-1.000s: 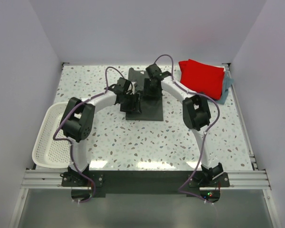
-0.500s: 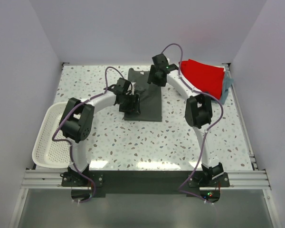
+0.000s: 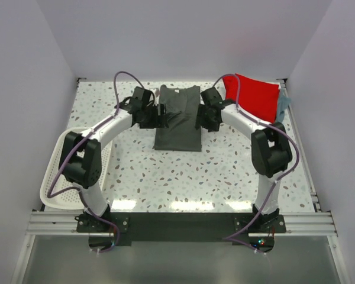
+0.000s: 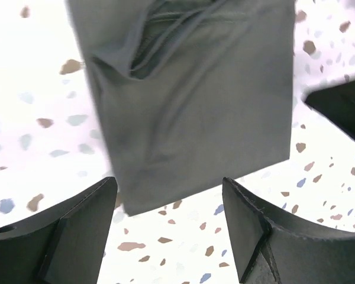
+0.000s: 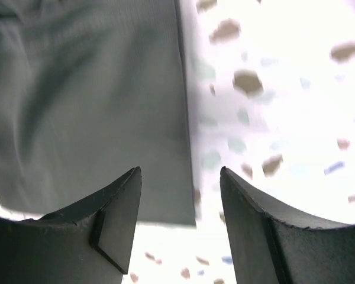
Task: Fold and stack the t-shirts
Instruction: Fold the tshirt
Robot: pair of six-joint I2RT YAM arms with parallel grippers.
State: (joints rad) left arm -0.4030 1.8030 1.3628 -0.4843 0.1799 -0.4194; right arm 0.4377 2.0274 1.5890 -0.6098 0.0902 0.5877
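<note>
The dark grey t-shirt (image 3: 177,124) lies flat mid-table as a long folded rectangle with its collar at the far end. My left gripper (image 3: 161,116) hovers at its left edge, open and empty. In the left wrist view the grey t-shirt (image 4: 189,100) fills the upper part, and the left gripper (image 4: 168,198) stands over bare table just past its corner. My right gripper (image 3: 199,120) is at the right edge, open. In the right wrist view the right gripper (image 5: 180,177) straddles the grey t-shirt's (image 5: 89,106) side edge. The folded red t-shirt (image 3: 254,97) rests on the light blue-grey t-shirt (image 3: 283,107) at the back right.
A white mesh basket (image 3: 52,177) sits at the table's left edge. Walls close in the table on the left, far and right sides. The arms' purple cables arch above the far half of the table. The right gripper's black body (image 4: 343,109) shows in the left wrist view.
Both grippers moved slightly outward near the grey t-shirt's left and right edges. The shirt now lies uncovered as a flat rectangle. The left jaws widened slightly.
</note>
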